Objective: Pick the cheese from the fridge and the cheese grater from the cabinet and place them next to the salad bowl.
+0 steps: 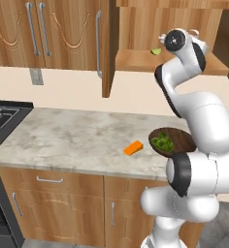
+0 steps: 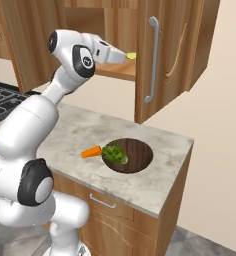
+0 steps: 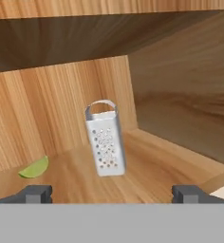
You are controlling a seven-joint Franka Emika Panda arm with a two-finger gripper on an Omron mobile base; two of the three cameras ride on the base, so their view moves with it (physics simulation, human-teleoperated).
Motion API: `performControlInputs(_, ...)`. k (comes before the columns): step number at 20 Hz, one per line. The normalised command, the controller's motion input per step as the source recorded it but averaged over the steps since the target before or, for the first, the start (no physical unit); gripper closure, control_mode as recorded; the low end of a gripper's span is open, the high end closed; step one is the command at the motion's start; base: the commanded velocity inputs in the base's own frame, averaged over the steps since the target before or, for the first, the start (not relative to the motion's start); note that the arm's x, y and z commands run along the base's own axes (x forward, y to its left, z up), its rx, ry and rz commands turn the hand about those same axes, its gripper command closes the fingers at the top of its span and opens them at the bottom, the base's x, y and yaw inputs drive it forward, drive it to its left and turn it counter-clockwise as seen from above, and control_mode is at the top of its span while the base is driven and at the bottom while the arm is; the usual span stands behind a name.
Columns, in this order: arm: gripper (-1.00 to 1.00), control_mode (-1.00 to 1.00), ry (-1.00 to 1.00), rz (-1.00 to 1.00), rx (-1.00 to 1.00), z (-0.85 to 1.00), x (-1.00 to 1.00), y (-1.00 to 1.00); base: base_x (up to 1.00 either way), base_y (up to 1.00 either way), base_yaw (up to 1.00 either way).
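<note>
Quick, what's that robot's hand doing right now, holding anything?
Hand: open, holding nothing; the cheese grater stands ahead of it, untouched.

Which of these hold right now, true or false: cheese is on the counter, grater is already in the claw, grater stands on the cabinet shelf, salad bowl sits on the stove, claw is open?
1. The cheese lies on the counter beside the salad bowl. True.
2. The claw grips the cheese grater. False: the grater stands apart, ahead of the claw.
3. The grater stands on the cabinet shelf. True.
4. The salad bowl sits on the stove. False: it is on the counter.
5. The claw is open. True.
6. A green wedge lies on the counter. False: on the shelf.
</note>
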Motion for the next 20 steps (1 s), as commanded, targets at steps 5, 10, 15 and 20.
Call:
performControlInputs(5, -1.0, -1.0, -0.12, 0.07, -0.13, -0.03, 0.0, -0.06, 0.0, 0.0, 0.0)
performControlInputs(10, -1.0, -1.0, 0.0, 0.0, -0.01, 0.0, 0.25, 0.0, 0.0, 0.0, 0.0)
performControlInputs(15, -1.0, -1.0, 0.0, 0.0, -0.01, 0.0, 0.1, -0.01, 0.0, 0.0, 0.0)
performControlInputs(20, -1.0, -1.0, 0.0, 0.0, -0.07, 0.18, 0.05, -0.07, 0.0, 0.0, 0.0)
